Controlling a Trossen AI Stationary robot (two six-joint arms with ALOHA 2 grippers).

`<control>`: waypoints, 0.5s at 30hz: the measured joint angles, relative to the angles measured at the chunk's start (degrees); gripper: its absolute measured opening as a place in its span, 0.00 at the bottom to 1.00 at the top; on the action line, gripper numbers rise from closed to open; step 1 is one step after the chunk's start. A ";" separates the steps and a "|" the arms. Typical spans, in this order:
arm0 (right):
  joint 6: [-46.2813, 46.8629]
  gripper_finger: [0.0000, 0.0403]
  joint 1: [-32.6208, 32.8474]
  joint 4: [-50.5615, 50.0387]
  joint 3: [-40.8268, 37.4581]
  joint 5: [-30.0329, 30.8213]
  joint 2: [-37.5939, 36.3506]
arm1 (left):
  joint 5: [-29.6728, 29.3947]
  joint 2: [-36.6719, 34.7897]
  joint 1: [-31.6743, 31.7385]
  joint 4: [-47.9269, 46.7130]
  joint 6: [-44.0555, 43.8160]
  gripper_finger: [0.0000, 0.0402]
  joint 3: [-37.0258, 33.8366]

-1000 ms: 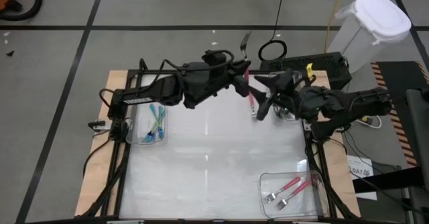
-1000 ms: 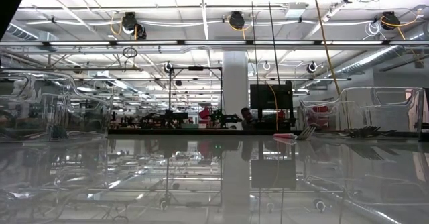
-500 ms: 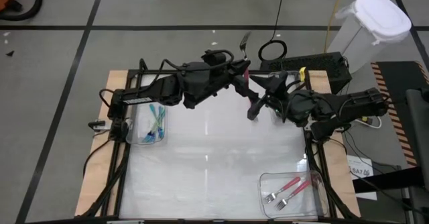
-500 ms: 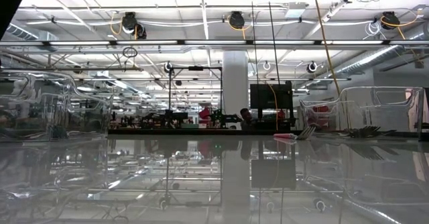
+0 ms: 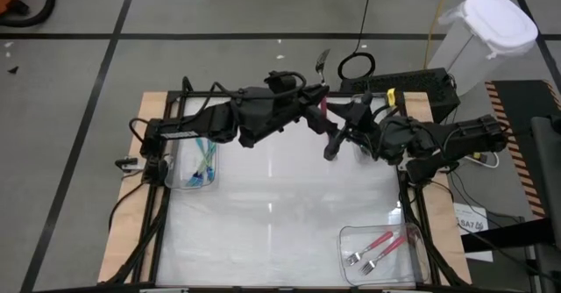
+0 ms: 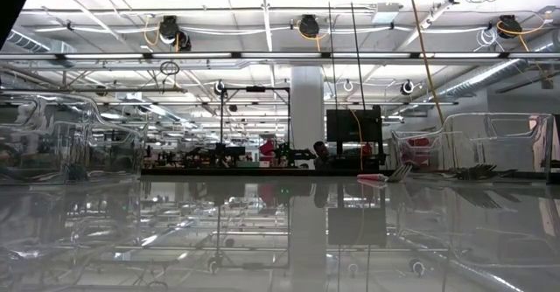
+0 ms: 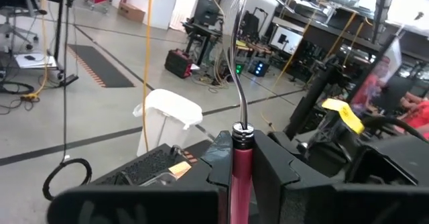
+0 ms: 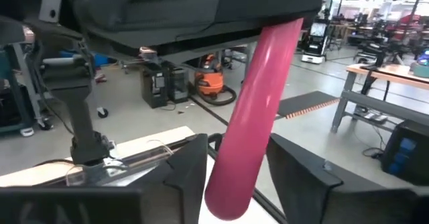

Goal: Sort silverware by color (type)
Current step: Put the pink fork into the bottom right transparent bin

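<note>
Pink-handled fork (image 7: 241, 163) sits clamped in the left end effector (image 5: 317, 109) near the bench's (image 5: 272, 214) 12 o'clock edge; the right end effector (image 8: 231, 177) brackets its handle, not visibly gripping.

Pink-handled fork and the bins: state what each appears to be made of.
Fork: handle looks like glossy pink plastic, smooth and rounded; neck and tines look like polished metal, thin and reflective. Bin: likely clear plastic, since the forks inside show through its walls.

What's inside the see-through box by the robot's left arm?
The clear bin on the table's left side holds teal-blue forks. They lie bunched and overlapping, so their exact number cannot be seen, and anything beneath them is covered.
</note>
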 joint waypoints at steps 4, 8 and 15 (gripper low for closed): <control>0.00 0.32 0.04 0.06 0.00 -0.19 0.00 | 0.09 0.02 -0.86 0.43 0.07 0.07 0.00; 0.17 0.27 0.07 0.02 0.00 -0.17 0.00 | 0.05 0.02 -1.41 0.55 0.21 0.07 0.00; 0.70 0.18 0.13 0.02 0.04 0.30 -0.17 | -0.42 -0.02 -1.54 0.46 0.50 0.07 0.00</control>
